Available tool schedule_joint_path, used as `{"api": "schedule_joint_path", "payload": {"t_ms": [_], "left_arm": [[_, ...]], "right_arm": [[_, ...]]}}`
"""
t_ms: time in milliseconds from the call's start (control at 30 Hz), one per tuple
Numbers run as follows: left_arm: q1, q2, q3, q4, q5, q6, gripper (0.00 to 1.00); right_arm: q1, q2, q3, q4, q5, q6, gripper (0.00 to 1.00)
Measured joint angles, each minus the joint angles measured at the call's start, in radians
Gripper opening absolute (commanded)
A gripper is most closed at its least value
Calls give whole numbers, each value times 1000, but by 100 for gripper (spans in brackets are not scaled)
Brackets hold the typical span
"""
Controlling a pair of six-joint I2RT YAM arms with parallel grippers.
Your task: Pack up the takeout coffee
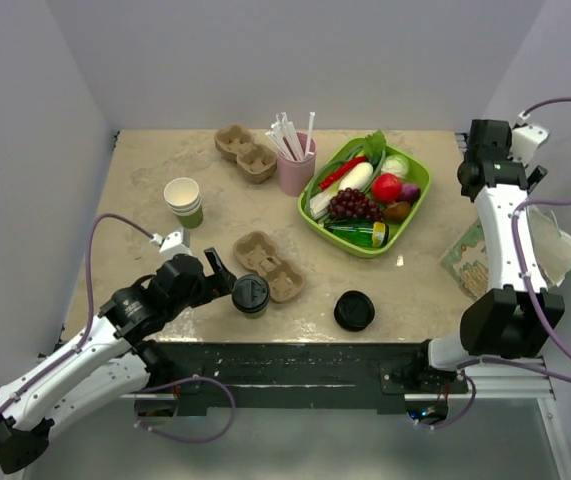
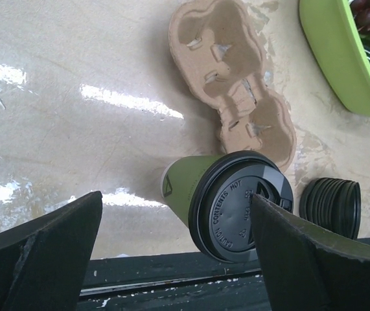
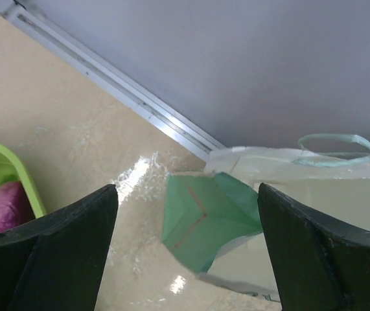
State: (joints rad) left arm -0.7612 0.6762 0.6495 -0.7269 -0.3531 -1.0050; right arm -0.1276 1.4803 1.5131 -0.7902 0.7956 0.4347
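Note:
The takeout coffee [image 1: 250,295], a green-sided paper cup with a black lid, stands near the table's front edge, touching the near end of a brown pulp cup carrier [image 1: 269,265]. In the left wrist view the cup [image 2: 191,188] sits between my fingers, below the carrier [image 2: 236,84]. My left gripper [image 1: 219,272] is open and just left of the cup, not touching it; it also shows in the left wrist view [image 2: 176,197]. My right gripper [image 1: 484,142] is open and empty at the far right, above the open mouth of a paper bag [image 3: 204,214] standing upright.
A low stack of black lids [image 1: 354,310] lies right of the cup. A green tray [image 1: 420,200] of toy food, a pink cup of straws [image 1: 295,168], a second carrier [image 1: 246,152] and stacked white cups [image 1: 184,200] stand farther back.

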Motion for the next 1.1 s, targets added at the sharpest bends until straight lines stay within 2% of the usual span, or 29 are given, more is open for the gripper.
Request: {"api": "schedule_joint_path", "payload": {"t_ms": [333, 567, 600, 800, 833, 867, 900, 933, 1000, 1100], "left_arm": [[0, 5, 0, 6, 4, 4, 100], [0, -6, 8, 3, 3, 7, 100], [0, -9, 9, 2, 3, 7, 100], [0, -20, 10, 2, 3, 6, 100], [0, -22, 10, 2, 3, 6, 100], [0, -24, 10, 1, 3, 6, 100], [0, -25, 10, 0, 3, 6, 100], [0, -27, 11, -1, 2, 6, 100], [0, -30, 12, -5, 0, 6, 100], [0, -37, 19, -19, -7, 6, 100]], "right_arm": [[-4, -133, -36, 41, 5, -6, 95], [-40, -95, -113, 27, -11, 3, 80], [-44, -87, -114, 21, -18, 5, 72], [-49, -90, -132, 26, -102, 4, 52], [-49, -95, -134, 29, -116, 4, 44], [-49, -100, -134, 31, -128, 3, 41], [-49, -107, -135, 34, -139, 1, 34], [-49, -116, -137, 40, -150, 2, 20], [-49, -135, -145, 49, -165, -2, 1], [-49, -162, -166, 63, -191, -9, 0]]}}
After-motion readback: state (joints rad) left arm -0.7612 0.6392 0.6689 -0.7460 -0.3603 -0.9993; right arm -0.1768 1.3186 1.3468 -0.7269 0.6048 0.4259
